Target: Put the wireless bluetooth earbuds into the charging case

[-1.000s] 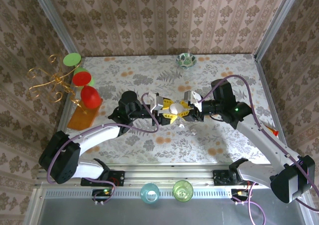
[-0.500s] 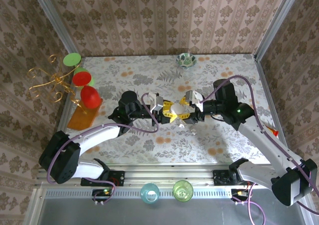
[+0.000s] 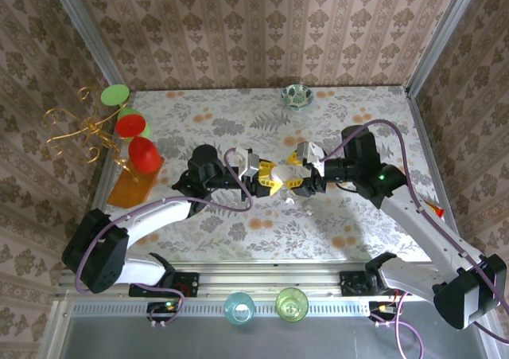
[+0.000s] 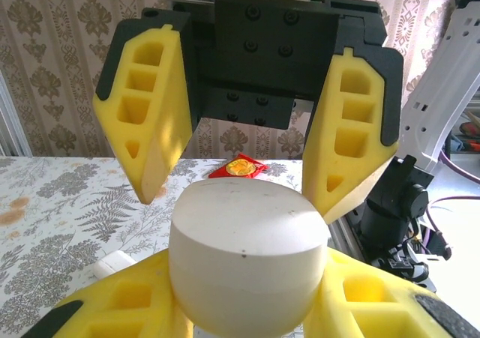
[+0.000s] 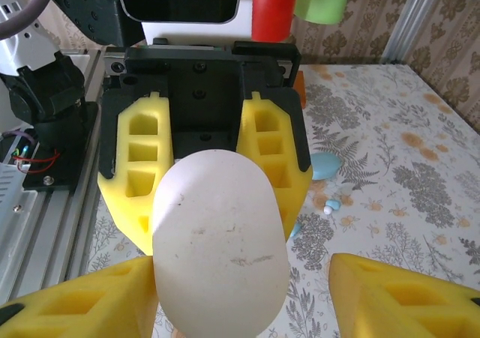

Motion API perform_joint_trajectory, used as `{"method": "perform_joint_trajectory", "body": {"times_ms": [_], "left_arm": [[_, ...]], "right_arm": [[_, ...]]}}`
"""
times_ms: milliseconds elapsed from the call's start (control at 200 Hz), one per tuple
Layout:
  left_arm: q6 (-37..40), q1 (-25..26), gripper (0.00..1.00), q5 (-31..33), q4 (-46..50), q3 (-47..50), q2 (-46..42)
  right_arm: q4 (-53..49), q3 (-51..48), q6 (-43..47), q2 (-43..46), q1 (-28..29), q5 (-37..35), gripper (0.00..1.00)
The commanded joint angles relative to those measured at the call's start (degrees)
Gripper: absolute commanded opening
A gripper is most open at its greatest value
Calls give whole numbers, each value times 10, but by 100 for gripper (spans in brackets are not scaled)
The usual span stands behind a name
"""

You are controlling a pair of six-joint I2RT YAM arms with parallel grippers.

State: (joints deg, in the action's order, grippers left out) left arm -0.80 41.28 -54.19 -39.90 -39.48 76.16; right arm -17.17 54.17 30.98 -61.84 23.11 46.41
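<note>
Left gripper (image 3: 267,177) pinched the white case (image 4: 247,255) at its sides, long axis upright between the fingers. Right gripper (image 3: 300,176) faced it, jaws spread either side, not touching. Pale-blue earbuds (image 5: 332,205) lay on the table (image 5: 420,166), below and beyond the case.

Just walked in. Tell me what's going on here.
Above the middle of the table, the left claw is shut on a white case, holding it in the air. The right claw faces it, open, its fingers spread wider than the case. Two tiny earbuds and a blue case lie on the table below. The white case looks closed, so no bud has gone in yet.
</note>
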Motion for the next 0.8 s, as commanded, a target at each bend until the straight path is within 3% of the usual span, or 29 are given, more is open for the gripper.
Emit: {"method": "perform_joint_trajectory", "body": {"times_ms": [0,795], "left_arm": [[13,-2,28,-19,-20,11,4],[-4,-7,27,-27,-50,23,8]], "right_arm": [[21,0,-15,10,-8,-8,63],[66,5,-50,-2,-18,-55,65]]}}
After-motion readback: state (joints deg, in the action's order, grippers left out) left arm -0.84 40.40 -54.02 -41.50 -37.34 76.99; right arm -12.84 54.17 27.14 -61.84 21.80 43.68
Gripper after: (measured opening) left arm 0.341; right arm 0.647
